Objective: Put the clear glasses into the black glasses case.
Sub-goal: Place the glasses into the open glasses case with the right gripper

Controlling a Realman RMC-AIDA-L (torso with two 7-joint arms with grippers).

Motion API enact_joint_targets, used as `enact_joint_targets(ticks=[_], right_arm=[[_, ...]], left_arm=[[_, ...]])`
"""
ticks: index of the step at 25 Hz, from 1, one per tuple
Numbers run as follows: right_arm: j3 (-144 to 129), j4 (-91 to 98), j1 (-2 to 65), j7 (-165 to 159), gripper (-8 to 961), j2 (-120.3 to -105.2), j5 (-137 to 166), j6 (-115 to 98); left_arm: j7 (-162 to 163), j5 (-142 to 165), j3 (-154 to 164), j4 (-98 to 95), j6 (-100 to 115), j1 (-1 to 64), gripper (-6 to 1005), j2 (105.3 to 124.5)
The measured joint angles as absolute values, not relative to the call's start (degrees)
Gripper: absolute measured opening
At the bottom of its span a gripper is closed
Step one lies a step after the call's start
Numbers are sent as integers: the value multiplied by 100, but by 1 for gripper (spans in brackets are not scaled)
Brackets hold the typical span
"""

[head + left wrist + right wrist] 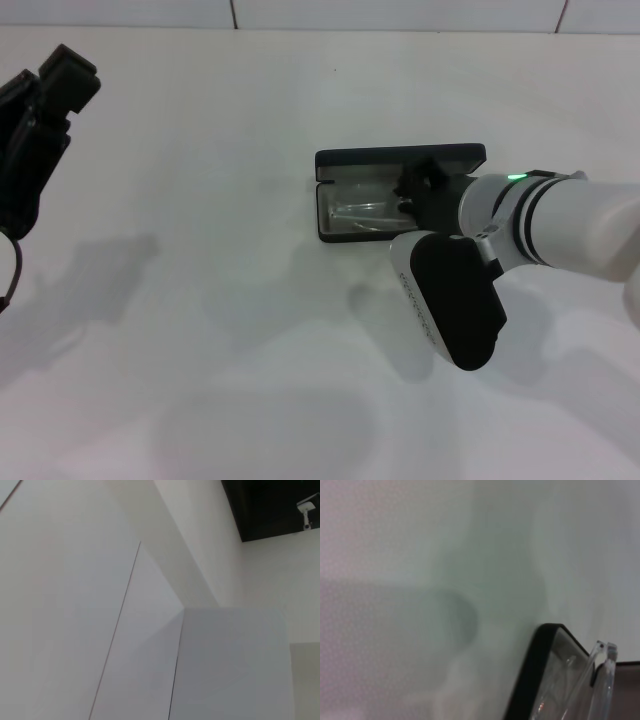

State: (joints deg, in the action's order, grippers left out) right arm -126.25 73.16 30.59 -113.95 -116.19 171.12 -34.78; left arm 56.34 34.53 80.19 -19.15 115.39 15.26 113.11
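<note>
While the left hand [45,95] sits raised at the far left edge of the head view, well apart from the work, the right hand [420,190] is down over the right end of the black glasses case [400,158]. Whether the left hand's fingers are open or closed cannot be told, and its wrist camera shows only pale wall panels. The right hand's fingers merge with its own dark body, so its state cannot be told either.

The case lies open on the white tabletop [200,300], lid standing up along the side farther from the robot, tray reaching out to the left of the right hand. The clear glasses [365,212] lie inside the tray, directly left of the hand, their near end lost under it. In the right wrist view the case's black rim [530,675] shows close by, with the glasses' clear plastic [600,675] rising just above that rim.
</note>
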Motion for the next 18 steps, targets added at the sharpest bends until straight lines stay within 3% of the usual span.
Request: enact_joint_targets(ticks=[18], right_arm=[[-12676,7403,2981,-11274,182,-11619,17112,-3469]], left_arm=[[5634,3445,8015,-1907,11548,1491,98,11311]])
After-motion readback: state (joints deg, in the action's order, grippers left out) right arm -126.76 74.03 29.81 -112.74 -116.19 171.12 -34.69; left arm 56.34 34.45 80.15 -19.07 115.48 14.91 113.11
